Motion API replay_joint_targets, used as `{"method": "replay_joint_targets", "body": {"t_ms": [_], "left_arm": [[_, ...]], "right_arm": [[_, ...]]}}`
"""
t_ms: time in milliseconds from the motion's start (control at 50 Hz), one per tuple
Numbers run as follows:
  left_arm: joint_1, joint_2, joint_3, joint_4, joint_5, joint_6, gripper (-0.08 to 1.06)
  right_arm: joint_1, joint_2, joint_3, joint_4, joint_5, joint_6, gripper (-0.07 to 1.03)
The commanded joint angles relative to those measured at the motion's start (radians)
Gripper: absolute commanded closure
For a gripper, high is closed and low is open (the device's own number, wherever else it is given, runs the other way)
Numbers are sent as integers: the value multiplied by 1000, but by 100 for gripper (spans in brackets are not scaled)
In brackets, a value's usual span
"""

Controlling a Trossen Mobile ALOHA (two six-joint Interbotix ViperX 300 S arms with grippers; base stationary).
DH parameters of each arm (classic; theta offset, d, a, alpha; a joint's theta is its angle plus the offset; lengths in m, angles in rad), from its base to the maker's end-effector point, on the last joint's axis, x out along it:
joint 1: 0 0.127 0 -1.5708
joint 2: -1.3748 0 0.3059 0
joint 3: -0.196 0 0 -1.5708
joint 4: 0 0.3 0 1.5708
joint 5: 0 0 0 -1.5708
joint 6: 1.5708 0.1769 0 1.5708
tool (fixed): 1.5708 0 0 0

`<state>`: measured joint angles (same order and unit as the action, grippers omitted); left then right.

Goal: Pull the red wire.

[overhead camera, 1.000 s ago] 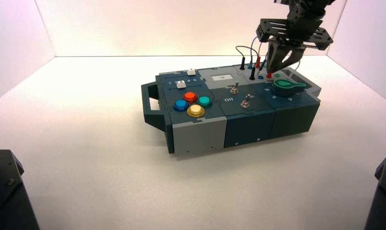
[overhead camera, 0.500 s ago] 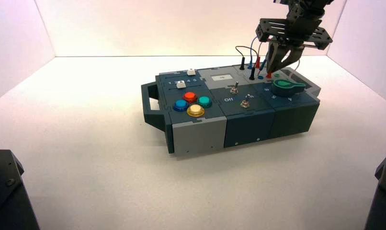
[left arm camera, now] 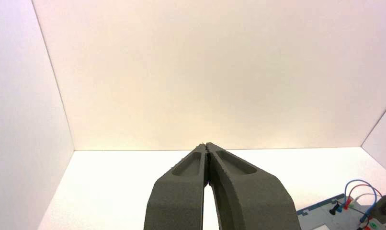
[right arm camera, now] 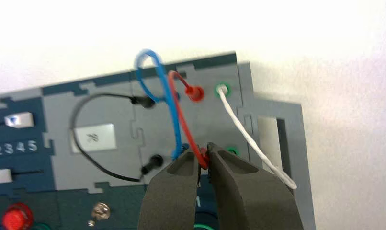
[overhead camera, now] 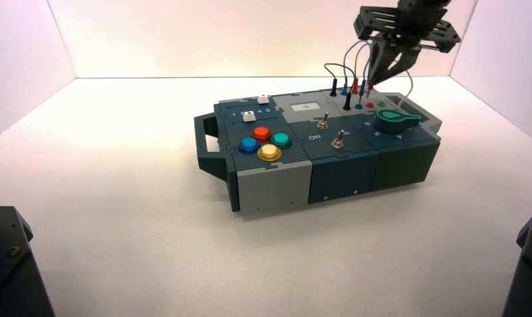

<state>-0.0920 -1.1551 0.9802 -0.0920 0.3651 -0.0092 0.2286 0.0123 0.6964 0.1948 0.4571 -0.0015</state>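
The red wire (right arm camera: 181, 120) arches over the grey wire panel at the box's far right. Its far plug (right arm camera: 196, 92) still sits in its socket. My right gripper (right arm camera: 204, 155) is shut on the near red plug. In the high view the right gripper (overhead camera: 377, 78) holds that plug (overhead camera: 369, 88) a little above its bare red socket (overhead camera: 369, 104). My left gripper (left arm camera: 207, 145) is shut and empty, parked away from the box, and does not show in the high view.
A blue wire (right arm camera: 145, 72) and a black wire (right arm camera: 81, 139) arch right beside the red one. A white wire (right arm camera: 248, 139) runs off the box's edge. The box (overhead camera: 276, 181) also bears a green knob (overhead camera: 395, 119), two toggle switches (overhead camera: 323, 122) and coloured buttons (overhead camera: 262, 133).
My right gripper has risen with the near red plug in it, and the plug has come up out of its socket. The box has not moved.
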Motion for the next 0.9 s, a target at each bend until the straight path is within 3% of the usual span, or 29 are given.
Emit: {"method": "replay_joint_targets", "body": {"t_ms": [20,580,900], "left_arm": [[-5,12,-29,0,-11,5,100],[-6,26,-32,-3,-25,12,100],[-43,31,-51,-6,-25,12,100]], "right_arm": [[-2,-6,-23,3,-5,6,98],[0,-5,-25,-11,-11,-3,98],[0,-49,-28,-29,-14,-11,98]]}}
